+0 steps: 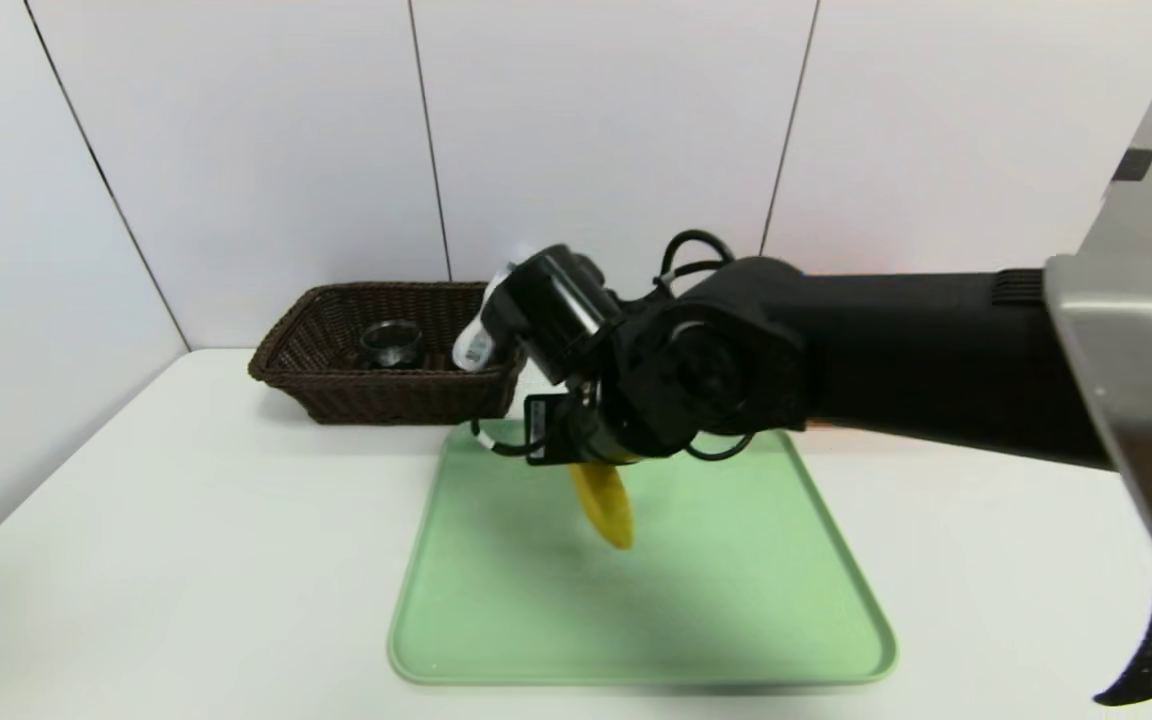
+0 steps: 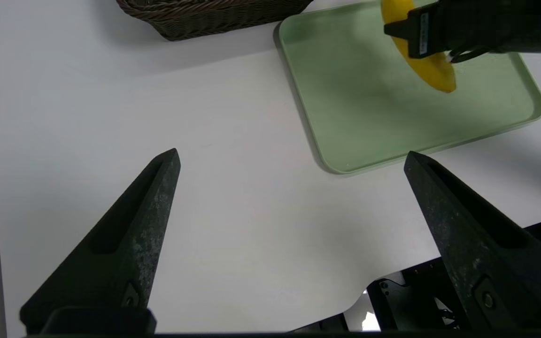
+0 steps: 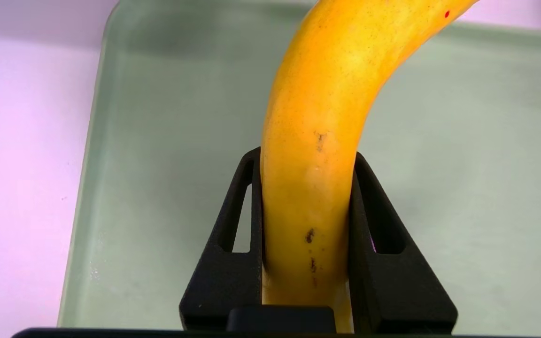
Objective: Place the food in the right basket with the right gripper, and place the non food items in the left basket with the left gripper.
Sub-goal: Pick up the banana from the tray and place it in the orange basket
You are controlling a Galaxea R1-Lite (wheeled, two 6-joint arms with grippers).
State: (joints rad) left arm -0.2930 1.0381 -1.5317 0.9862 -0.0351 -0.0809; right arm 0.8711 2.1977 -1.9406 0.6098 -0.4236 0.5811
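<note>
1. Yellow banana [image 3: 317, 155] sits between the two black fingers [image 3: 233, 263] of the right gripper [image 3: 305, 159]. The fingers squeeze it from both sides, so the gripper is clamped on the banana.
2. From the head camera, the right gripper [image 1: 591, 465] hangs over the far part of the green tray [image 1: 636, 660]. One end of the banana [image 1: 608, 505] pokes out below it, tilted, and does not touch the tray.
3. From the left wrist camera, the banana [image 2: 428, 70] looks lifted above the tray [image 2: 345, 117], with a soft shadow under it.
4. The green tray lies flat on the white table [image 1: 186, 560], near the middle.
5. The dark brown basket [image 1: 336, 390] stands on the table by the wall, behind the tray's far left corner. It is near the tray but not touching it.
6. A small glass cup [image 1: 391, 342] sits inside the dark basket. A small white bottle [image 1: 476, 345] shows at the basket's right end, partly hidden by the arm.
7. I cannot see the orange basket. The big black right arm [image 1: 886, 350] covers that side.
8. The left gripper [image 2: 289, 159] hangs over the bare white table, off to the left of the tray. Its two pointy fingers [image 2: 125, 244] stand wide apart, and nothing is between them.
</note>
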